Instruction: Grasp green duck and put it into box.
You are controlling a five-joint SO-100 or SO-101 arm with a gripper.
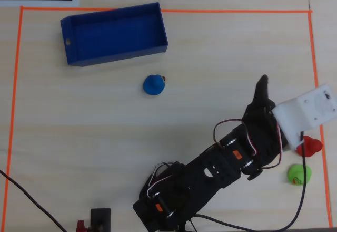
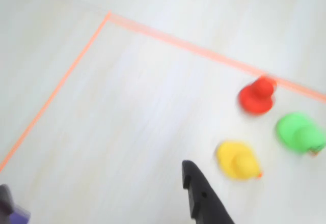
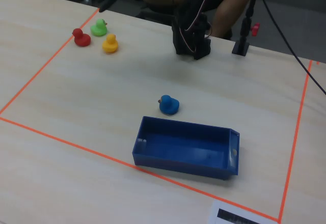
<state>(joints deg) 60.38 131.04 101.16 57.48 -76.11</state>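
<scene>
The green duck (image 2: 299, 132) stands at the right of the wrist view, near the orange tape, with a red duck (image 2: 257, 95) to its upper left and a yellow duck (image 2: 237, 159) to its lower left. My gripper (image 2: 96, 179) is open with nothing between its jaws. One black finger (image 2: 201, 193) rises just left of the yellow duck, apart from all three ducks. Overhead, the green duck (image 1: 299, 174) lies at the lower right beside the arm, and one black finger (image 1: 261, 87) points up the picture. The dark blue box (image 1: 121, 55) stands empty at the upper left, far from the gripper.
A blue duck (image 1: 154, 84) sits just below the box. The red duck (image 1: 310, 146) is partly under the white wrist camera housing (image 1: 308, 110). Orange tape (image 1: 313, 58) frames the work area. The arm's base (image 3: 191, 35) and a black stand (image 3: 242, 46) sit at the far table edge.
</scene>
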